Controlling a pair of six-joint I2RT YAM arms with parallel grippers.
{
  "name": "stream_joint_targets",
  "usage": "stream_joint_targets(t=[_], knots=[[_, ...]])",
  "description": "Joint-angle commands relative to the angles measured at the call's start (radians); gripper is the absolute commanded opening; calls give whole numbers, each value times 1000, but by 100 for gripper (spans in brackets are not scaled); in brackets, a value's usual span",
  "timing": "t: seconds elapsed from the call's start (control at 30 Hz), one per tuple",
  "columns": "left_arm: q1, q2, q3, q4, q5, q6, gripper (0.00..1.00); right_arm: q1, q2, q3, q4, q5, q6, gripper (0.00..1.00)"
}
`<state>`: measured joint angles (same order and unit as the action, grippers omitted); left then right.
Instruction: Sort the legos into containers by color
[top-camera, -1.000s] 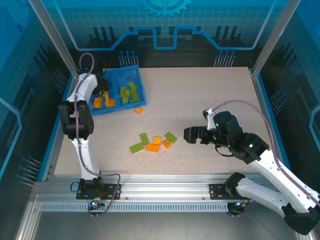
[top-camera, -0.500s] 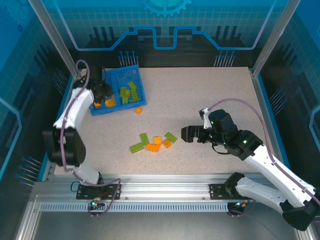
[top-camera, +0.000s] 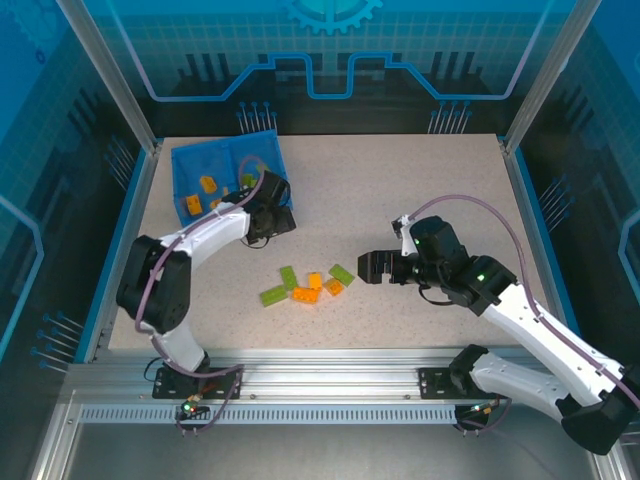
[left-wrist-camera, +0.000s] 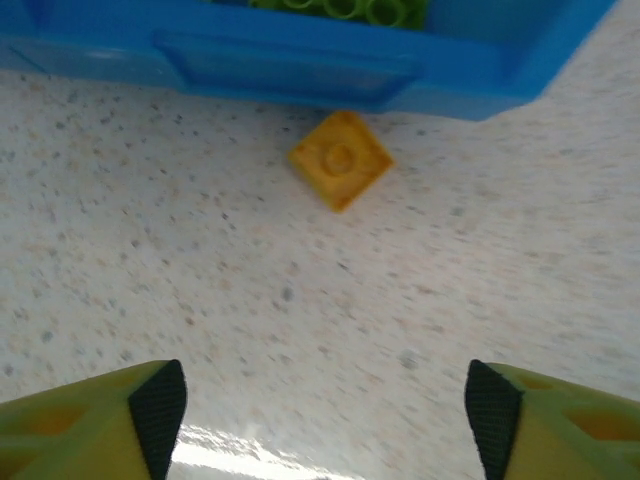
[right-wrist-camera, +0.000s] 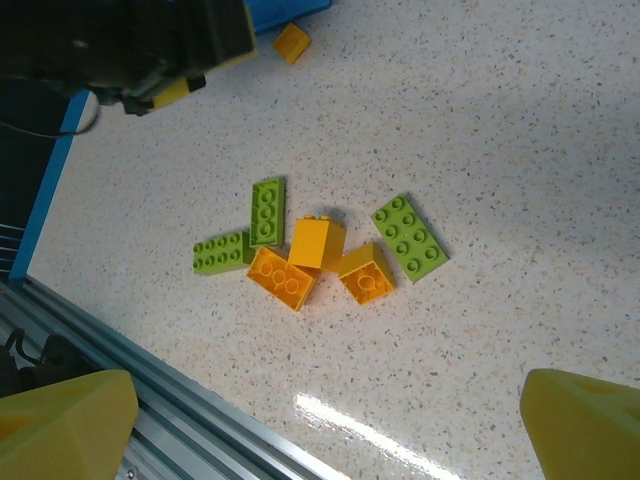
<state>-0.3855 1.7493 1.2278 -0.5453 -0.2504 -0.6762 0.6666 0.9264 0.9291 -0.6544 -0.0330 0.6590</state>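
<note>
Blue tray (top-camera: 195, 160) at far-left corner of table (top-camera: 400, 180); two orange bricks (top-camera: 207, 184) in its left compartment. Left gripper (top-camera: 278, 218) over tray's near right corner. Loose cluster (top-camera: 305, 284), three green and three orange legos, mid-table. Right gripper (top-camera: 366, 267) near cluster's right side, facing it.

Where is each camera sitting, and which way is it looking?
Top external: high behind the arms, looking down on the table, blue tray, left arm and right arm.
Left wrist: low on the left arm, facing the tray wall and a lone orange brick; open left fingers at the bottom.
Right wrist: on the right arm, looking down at the brick pile; open right fingers in the bottom corners.
Shared: both wrist views catch the lone orange brick.
</note>
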Motion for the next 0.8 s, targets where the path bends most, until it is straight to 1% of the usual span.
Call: stream_joint_targets(t=[0.0, 0.23, 0.37, 0.53, 0.67, 0.77], knots=[[4, 71, 57, 30, -81, 67, 81, -7, -35, -1, -5, 12, 4, 100], [9, 220, 147, 62, -155, 148, 82, -7, -42, 6, -24, 15, 2, 100], [16, 282, 197, 74, -148, 213, 82, -7, -52, 1, -27, 22, 4, 100], [32, 336, 232, 79, -131, 241, 82, -7, -52, 2, -28, 21, 7, 100], [35, 353, 224, 107, -120, 266, 78, -7, -51, 2, -30, 23, 7, 100], [37, 370, 219, 123, -98, 280, 72, -7, -47, 4, -29, 21, 7, 100]])
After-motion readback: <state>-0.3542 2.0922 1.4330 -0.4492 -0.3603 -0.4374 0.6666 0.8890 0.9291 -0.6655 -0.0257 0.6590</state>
